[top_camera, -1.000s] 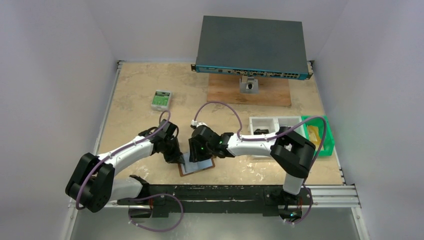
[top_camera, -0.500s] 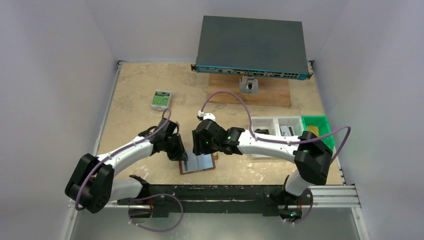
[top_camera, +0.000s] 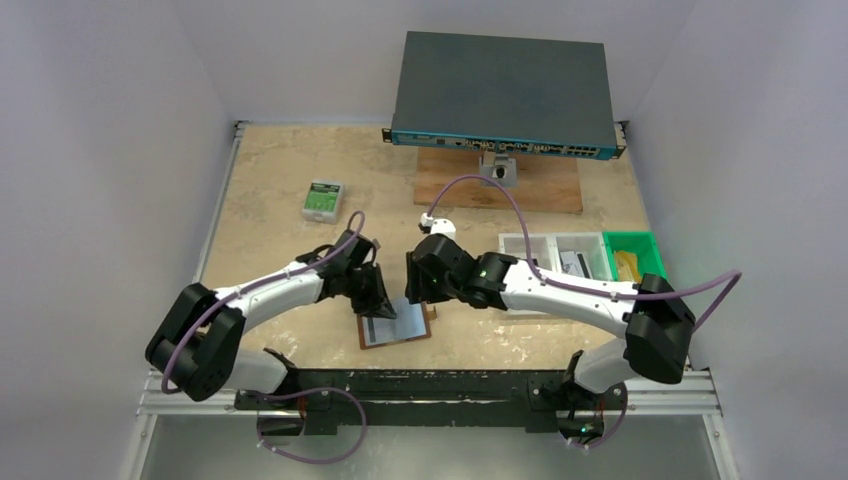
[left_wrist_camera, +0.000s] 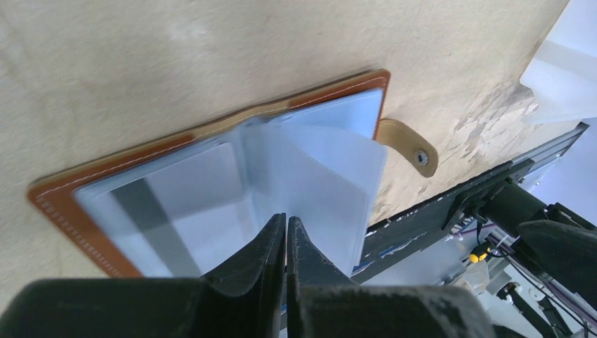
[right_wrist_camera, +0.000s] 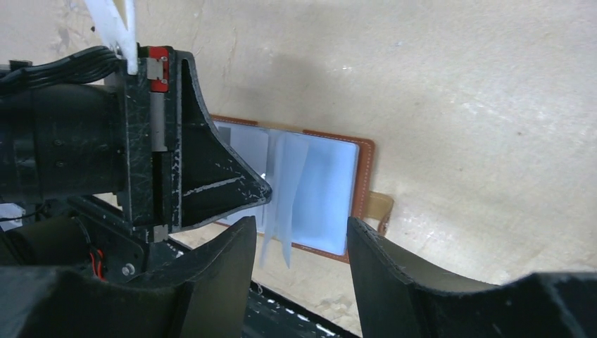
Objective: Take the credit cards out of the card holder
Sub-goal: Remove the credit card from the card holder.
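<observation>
The right gripper (top_camera: 422, 288) has pulled back and hangs open and empty just beyond the card holder (top_camera: 396, 328), which lies spread flat. The left gripper (left_wrist_camera: 286, 220) is closed at its fold, beside a raised sleeve (left_wrist_camera: 331, 190). The striped card (left_wrist_camera: 144, 211) looks still pocketed; next, pinch its edge.

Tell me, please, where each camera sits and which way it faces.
Top external: above and behind the bases, facing down on the table; both arms, left gripper and right gripper at the card holder.
Left wrist: on the left arm, facing down past its shut fingers.
Right wrist: on the right arm, facing down between its open fingers; left gripper intrudes.
Shared: both wrist views show the open card holder.
</observation>
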`<state>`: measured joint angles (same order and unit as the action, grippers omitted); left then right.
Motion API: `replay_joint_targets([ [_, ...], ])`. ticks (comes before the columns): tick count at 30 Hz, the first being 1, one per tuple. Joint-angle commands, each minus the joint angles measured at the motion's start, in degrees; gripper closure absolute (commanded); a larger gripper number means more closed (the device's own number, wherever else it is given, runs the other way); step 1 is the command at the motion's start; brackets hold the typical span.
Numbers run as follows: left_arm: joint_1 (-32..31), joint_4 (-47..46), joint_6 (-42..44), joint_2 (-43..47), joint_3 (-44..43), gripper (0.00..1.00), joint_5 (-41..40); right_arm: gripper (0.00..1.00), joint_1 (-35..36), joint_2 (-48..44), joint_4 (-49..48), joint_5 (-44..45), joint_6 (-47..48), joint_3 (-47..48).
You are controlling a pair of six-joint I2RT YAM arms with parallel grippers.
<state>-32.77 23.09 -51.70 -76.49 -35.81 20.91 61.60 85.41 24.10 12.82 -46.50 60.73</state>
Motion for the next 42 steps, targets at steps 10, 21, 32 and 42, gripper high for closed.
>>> replay_joint_targets([
  [10,-6.28,-1.37,-2.07,-13.08,-11.09,0.94,-0.90,0.49,-1.84,-6.60,0.41,2.45,-2.01,-5.85],
  [21,-6.77,0.09,-1.34,-14.19,-12.48,0.94,-1.25,0.49,-1.93,-5.81,-0.89,1.36,-1.58,-6.24],
  [32,-5.18,11.00,0.88,0.41,-14.78,0.85,-7.00,0.41,-2.01,-6.95,-3.27,-0.72,-1.41,-6.19],
  [42,3.92,22.70,6.23,14.96,-10.69,0.74,-11.77,0.30,-1.93,-3.38,-11.12,-8.27,-0.36,-5.26],
])
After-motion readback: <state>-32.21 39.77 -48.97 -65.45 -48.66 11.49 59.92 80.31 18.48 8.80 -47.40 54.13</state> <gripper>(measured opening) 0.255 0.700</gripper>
